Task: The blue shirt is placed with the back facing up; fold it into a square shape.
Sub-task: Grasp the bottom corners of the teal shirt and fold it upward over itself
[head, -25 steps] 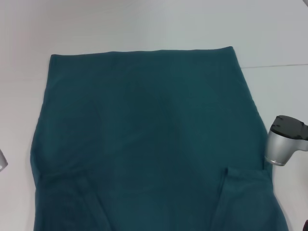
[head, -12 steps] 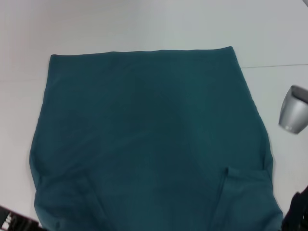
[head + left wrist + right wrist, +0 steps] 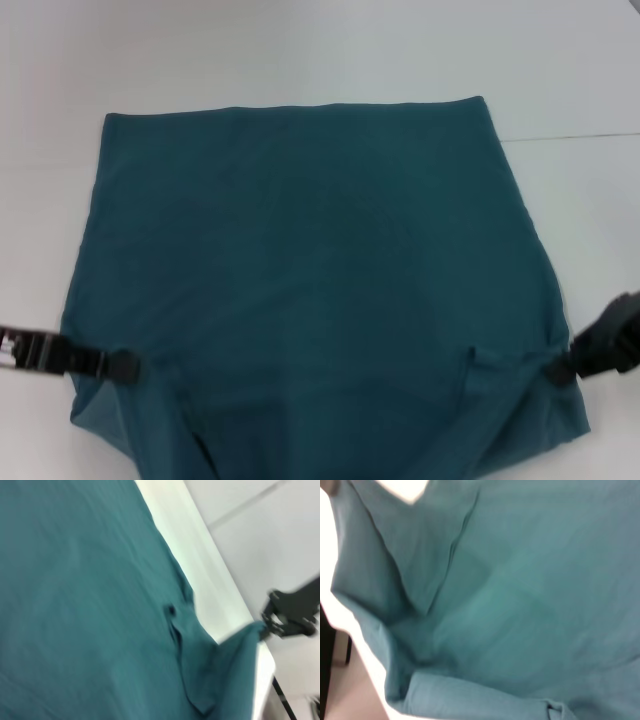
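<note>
Shirt [image 3: 310, 280] lies flat on the white table [image 3: 300, 50], spread wide, far hem straight and running parallel to the table's far edge, near end towards the robot. Sleeves look already tucked in on both sides.

Left gripper [image 3: 125, 366] is at the shirt's left edge, near end; right gripper [image 3: 558, 368] sits opposite at the right edge, approx. level with it. Each seems to be pinching cloth. Left wrist view shows the right gripper [image 3: 267, 625] with the fabric pulled up to a peak at its tip, so prob. clamped on the edge. Left one: tips meet the fabric, grip looks closed but less clear.

Key relation: both grippers hold the near end, bulk of shirt lies away from them towards the far hem. Fold axis runs left-right across the middle; likely next move carries the near end forward over to the far hem. Neither arm nearer, symmetric job.
</note>
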Motion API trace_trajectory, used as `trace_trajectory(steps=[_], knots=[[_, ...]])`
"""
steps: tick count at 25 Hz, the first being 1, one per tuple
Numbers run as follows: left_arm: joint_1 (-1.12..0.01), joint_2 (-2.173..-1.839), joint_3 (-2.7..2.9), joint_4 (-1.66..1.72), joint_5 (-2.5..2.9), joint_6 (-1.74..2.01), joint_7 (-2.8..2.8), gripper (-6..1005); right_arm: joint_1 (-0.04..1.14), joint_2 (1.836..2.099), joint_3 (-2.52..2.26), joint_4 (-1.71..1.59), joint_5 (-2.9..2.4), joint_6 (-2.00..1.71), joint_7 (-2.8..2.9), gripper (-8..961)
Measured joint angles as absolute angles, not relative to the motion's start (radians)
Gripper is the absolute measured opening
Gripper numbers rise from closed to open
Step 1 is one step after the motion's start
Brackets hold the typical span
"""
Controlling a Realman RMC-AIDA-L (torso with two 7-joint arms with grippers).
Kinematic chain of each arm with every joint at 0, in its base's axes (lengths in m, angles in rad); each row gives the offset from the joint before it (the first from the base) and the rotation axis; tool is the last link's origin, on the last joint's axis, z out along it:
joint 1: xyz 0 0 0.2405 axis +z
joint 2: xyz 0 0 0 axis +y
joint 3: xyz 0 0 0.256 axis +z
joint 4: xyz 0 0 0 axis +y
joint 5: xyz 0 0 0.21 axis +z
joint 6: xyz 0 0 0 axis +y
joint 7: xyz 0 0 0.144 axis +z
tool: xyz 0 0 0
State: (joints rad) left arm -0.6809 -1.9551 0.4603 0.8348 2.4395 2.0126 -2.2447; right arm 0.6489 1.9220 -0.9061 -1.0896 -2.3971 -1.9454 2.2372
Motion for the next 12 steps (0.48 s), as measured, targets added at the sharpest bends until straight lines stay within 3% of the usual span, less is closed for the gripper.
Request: trace_trajectory(steps=[4,12], knots=[[-0.681,-1.958,0.448,0.83,2.415,1.916,-2.24,27,0.641,1.939,-0.821,-1.09,-2.398,-1.887,2.22,55],[-0.683,-1.961,0.452,0.834,2.359,1.747,-2.234,26,0.639,1.943,-0.801,-1.039,-2.402,-1.707,2.269,56]])
